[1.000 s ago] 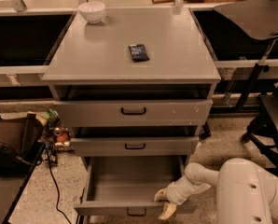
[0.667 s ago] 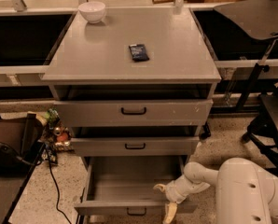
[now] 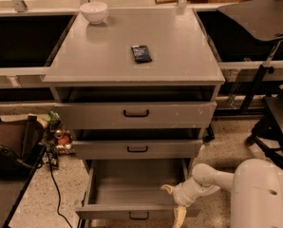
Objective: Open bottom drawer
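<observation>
Camera view: the bottom drawer (image 3: 132,186) of the grey desk (image 3: 179,61) stands pulled well out, its grey inside open to view beneath the middle drawer (image 3: 103,149). The gripper (image 3: 173,205) sits at the right end of the drawer's front, jaws spread wide astride its top edge. The opening looks essentially done; at most a little more travel is left
</observation>
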{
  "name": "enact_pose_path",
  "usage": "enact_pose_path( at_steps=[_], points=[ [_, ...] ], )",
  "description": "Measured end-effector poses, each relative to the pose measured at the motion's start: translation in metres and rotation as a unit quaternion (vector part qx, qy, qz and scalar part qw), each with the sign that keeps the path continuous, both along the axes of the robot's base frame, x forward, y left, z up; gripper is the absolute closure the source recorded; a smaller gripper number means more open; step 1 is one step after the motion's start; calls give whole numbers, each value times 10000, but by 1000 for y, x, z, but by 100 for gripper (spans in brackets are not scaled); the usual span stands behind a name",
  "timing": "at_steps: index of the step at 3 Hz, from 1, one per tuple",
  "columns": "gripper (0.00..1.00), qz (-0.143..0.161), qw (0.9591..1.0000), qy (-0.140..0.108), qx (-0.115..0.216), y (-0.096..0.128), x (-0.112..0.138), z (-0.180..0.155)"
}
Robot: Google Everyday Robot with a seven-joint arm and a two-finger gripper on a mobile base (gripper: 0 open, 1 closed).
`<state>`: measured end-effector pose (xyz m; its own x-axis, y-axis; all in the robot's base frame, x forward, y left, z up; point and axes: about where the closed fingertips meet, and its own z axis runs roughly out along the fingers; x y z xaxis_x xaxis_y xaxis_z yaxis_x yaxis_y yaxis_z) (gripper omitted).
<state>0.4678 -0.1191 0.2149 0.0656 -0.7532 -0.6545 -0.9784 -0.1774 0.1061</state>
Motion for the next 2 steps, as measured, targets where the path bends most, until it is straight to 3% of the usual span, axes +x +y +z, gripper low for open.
enact_pose_path(
  at_steps=[1,2],
  points=[
    [0,106,9986,-497,-176,-11,-10,52],
    [0,258,9967,-769,-49,-18,-24,95]
  ],
)
